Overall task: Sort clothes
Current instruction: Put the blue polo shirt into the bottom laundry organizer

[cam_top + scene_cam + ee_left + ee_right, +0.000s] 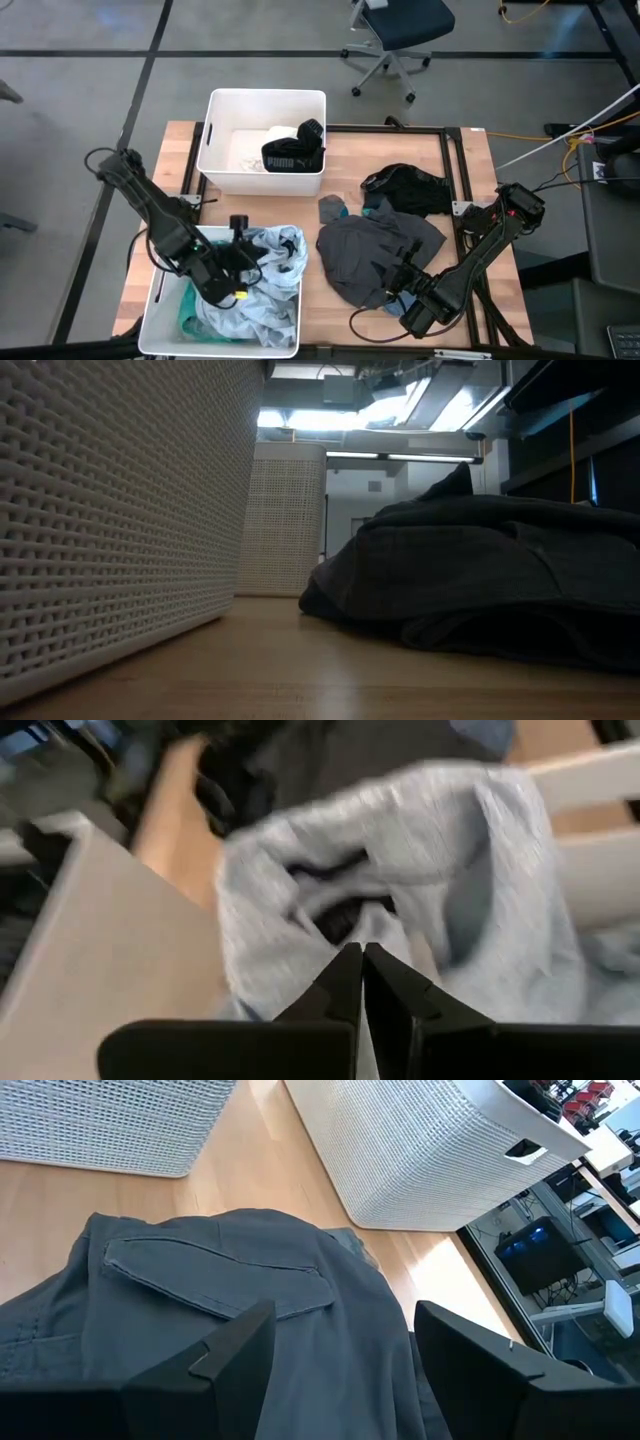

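- One readable word, PUMA, is showing in white on the black garment (293, 157) lying in the far white bin (215, 130)
- Two white bins are sitting on the table (355, 300); the near bin (155, 325) is holding pale blue clothes (262, 262)
- Left gripper (238, 278) is hovering over them, fingers (345, 982) pressed together
- Right gripper (392, 280) is standing spread over the grey garment (370, 250), beside a black one (408, 187)
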Controlling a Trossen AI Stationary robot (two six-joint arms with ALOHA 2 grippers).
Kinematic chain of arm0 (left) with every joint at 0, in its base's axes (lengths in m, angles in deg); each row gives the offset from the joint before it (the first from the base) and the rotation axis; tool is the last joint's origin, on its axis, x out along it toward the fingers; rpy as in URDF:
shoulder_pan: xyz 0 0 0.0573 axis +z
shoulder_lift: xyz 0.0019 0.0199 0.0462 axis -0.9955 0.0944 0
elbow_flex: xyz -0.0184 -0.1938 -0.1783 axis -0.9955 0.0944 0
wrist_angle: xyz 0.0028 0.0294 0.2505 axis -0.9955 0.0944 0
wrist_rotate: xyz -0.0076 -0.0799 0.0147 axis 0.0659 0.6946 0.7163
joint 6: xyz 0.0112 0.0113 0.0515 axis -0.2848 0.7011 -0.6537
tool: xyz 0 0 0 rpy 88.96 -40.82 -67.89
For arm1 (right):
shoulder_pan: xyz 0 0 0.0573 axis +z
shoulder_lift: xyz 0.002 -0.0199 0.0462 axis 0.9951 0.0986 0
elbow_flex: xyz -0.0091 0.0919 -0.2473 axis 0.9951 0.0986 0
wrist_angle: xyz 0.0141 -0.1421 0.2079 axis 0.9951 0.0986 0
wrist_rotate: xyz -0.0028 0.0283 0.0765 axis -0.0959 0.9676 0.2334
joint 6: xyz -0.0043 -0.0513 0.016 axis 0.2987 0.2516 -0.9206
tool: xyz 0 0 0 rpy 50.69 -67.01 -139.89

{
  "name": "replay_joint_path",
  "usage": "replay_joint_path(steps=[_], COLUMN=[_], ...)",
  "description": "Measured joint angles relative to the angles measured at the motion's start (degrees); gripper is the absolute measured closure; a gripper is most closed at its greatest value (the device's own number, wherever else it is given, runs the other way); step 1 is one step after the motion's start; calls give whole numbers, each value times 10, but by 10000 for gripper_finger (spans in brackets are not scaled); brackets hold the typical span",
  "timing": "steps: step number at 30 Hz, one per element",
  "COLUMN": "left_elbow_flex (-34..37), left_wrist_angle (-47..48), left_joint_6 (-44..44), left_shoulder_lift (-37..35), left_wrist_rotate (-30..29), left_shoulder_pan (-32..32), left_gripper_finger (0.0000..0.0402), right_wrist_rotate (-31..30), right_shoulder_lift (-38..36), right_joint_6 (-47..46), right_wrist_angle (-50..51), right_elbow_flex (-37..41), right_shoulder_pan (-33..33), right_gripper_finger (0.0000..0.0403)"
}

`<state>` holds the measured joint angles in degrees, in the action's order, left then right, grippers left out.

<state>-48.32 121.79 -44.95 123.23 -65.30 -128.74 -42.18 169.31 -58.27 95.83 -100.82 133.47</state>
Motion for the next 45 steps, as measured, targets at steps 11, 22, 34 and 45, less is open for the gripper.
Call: replay_joint_path(steps=[11, 22, 34, 45], left_elbow_flex=[0, -1, 52, 3], left_wrist_angle=[-12, 14, 1, 95], left_joint_6=[-56, -142, -95, -79], left_shoulder_lift=[110, 257, 301, 257], left_wrist_rotate=[-99, -61, 196, 231], left_shoulder_pan=[8, 11, 29, 28], left_gripper_finger=[396, 396, 396, 396], right_wrist_rotate=[-5, -5, -4, -4], right_shoulder_lift=[0, 0, 0, 0], right_joint_6=[0, 0, 0, 4], right_wrist_angle=[-1, -2, -11, -11], right_elbow_flex=[0, 0, 0, 0], right_shoulder_pan=[0, 0, 0, 0], right_gripper_finger=[162, 162, 162, 162])
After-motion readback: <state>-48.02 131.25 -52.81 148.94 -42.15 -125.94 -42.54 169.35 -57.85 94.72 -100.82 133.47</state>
